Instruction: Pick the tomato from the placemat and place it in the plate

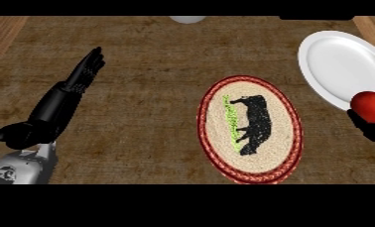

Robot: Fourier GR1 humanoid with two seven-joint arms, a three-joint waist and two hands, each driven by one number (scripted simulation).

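The tomato (363, 103) sits at the right edge of the view, red and partly cut off by the frame. It is off the placemat (249, 129) and overlaps the near rim of the plate (333, 65) as seen from above. Directly below it, the dark fingers of the right hand (364, 126) curl up around its underside — the hand is clamped on the tomato, with most of the hand outside the view.

The plate is white and round, lying at the far right of the counter (147, 57), with its right portion cut off by the frame. To its left and nearer, the placemat is an oval with a red braided border, a beige centre, a black animal silhouette and a green streak beside that silhouette. Nothing rests on it.

The left hand (84, 75) shows at the left side — fingers straight, together and pointing far, resting apart from every object. A pale rounded object (188, 19) is partly visible at the far edge.
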